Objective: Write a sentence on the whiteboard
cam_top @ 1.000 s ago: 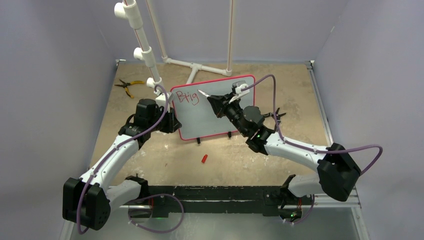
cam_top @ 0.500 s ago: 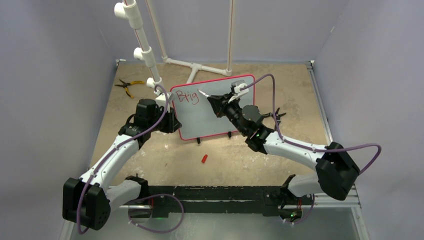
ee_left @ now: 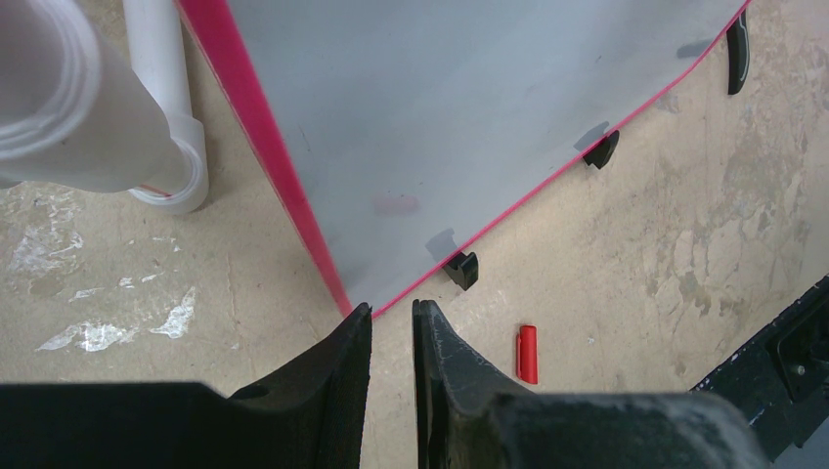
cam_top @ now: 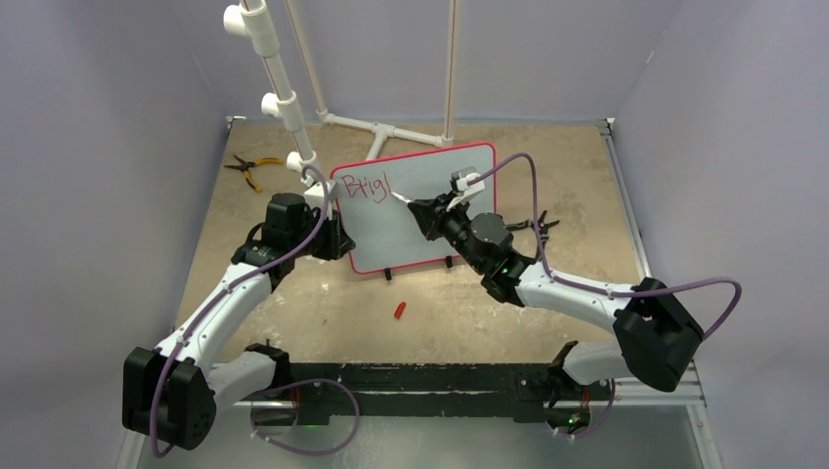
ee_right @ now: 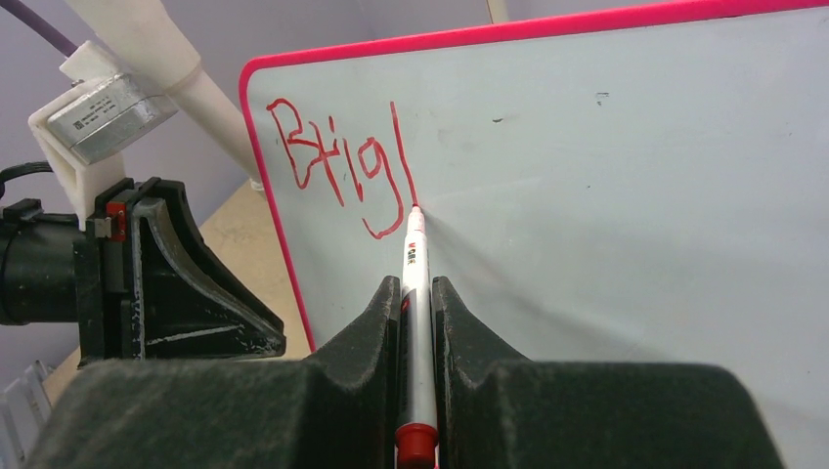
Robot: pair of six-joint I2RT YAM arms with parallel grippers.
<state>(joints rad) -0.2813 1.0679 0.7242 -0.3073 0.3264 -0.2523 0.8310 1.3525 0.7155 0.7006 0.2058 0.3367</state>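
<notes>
My right gripper (ee_right: 415, 289) is clamped on a marker (ee_right: 414, 256), a white barrel with a red end, which runs straight out ahead between my two fingers. Its tip touches the whiteboard (ee_right: 626, 186) just beyond my fingertips, at the foot of a long red stroke. The board stands tilted in front of this hand, its red frame curving round the top corner up and to my left. The sentence (ee_right: 337, 161) so far is one short run of red letters, up and left of the tip, reading roughly "Big" with that last stroke just beside it. Past the board's left edge, off to the left of this hand, sits my left gripper (ee_left: 391, 311). Its jaws are drawn almost together, and the board's lower corner lies right at their tips, but they hold nothing. From that hand the whiteboard rises away ahead, one of its black feet (ee_left: 461, 270) just beyond my fingertips. A small red cap (ee_left: 527, 354) lies on the table (ee_left: 645, 283) a little to the right of those fingers.
</notes>
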